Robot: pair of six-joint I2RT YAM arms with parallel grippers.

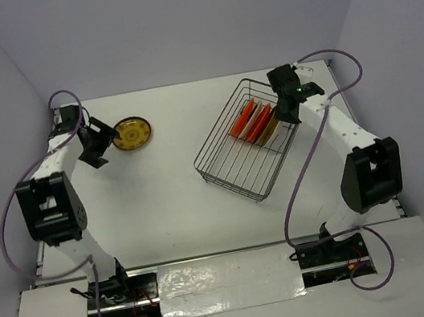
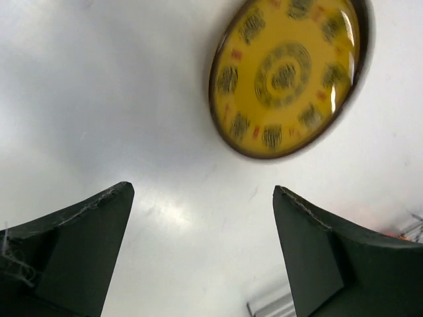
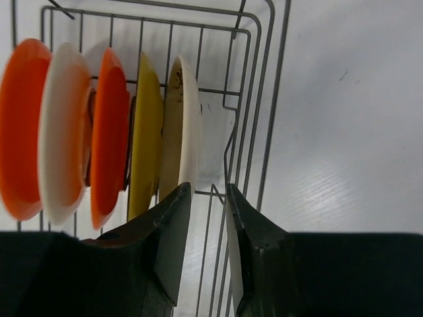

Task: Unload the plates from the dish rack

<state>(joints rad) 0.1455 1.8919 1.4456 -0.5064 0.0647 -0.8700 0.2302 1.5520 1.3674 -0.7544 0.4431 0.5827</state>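
The right jaws are seen closest, in the right wrist view. They are parted by only a narrow gap and nothing is clamped between them. They are held at the end of a row of plates in the rack (image 3: 251, 30). Whether the cream plate (image 3: 188, 112) just beside them is touched cannot be told.

Five plates are stood on edge in the rack, close together. From the far end of the row they are an orange plate (image 3: 20, 125), a white plate (image 3: 61, 132), a second orange plate (image 3: 109, 132), a yellow plate (image 3: 149, 132) and then the cream plate. In the top view, the row is found at the rack's far end, beside the right arm (image 1: 335, 123). The rack (image 1: 238, 166) is set askew on the right half of the counter (image 1: 163, 207).

The left jaws are spread wide over bare counter, with nothing held. A patterned plate (image 2: 287, 72) is laid flat on the counter just beyond them, at the far left (image 1: 131, 133) and well apart from the rack.
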